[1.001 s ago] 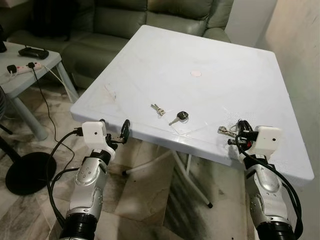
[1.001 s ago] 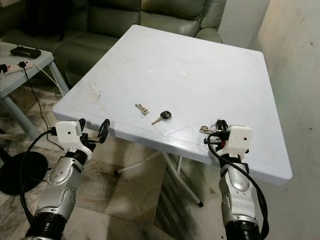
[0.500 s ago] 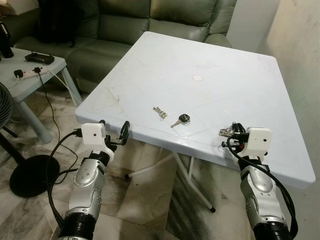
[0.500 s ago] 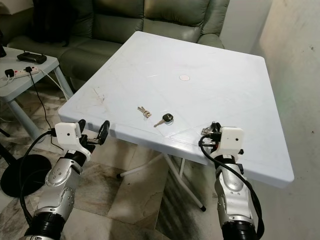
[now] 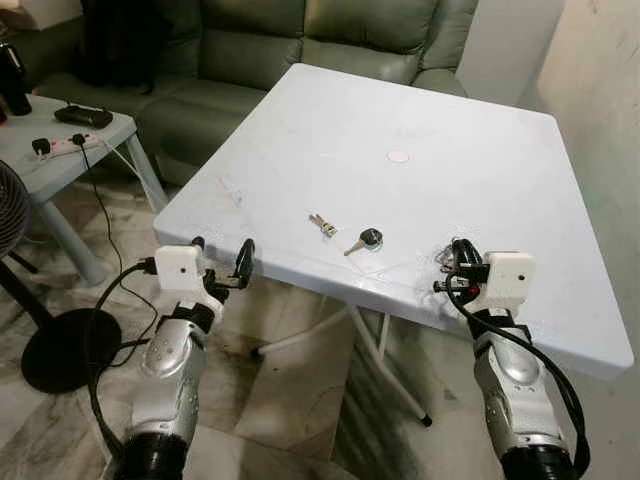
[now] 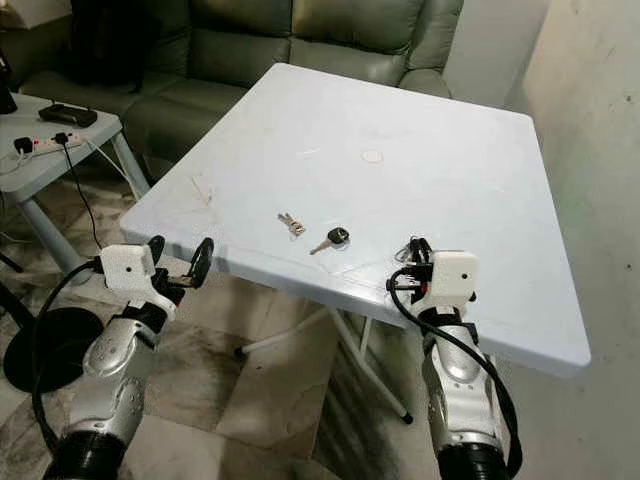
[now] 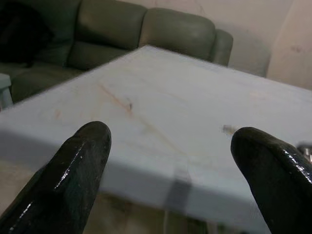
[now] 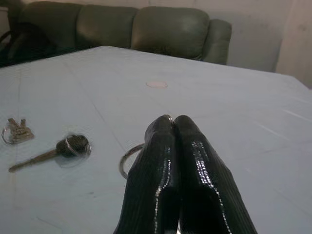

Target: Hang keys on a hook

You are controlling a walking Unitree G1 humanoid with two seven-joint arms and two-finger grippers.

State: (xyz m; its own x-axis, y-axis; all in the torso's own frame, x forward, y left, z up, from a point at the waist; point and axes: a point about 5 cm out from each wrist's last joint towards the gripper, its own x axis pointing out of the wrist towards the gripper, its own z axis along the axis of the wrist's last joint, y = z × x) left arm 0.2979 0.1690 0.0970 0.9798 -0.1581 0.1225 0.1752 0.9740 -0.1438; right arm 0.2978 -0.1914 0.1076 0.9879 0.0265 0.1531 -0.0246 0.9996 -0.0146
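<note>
Black right gripper lifted keyring, jaws pinched

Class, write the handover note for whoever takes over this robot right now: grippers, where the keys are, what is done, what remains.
Right gripper: fingers pressed shut on a key ring at the near edge of the white table.
Left gripper: open, holding nothing, just off the table's near left edge.
On the table: a black-headed key and a small silver key bunch, lying apart near the front edge.
Done: one key ring gripped.
Left: carry the ring to a hook and hang it; no hook is in view yet. The other two sets lie untouched.
</note>
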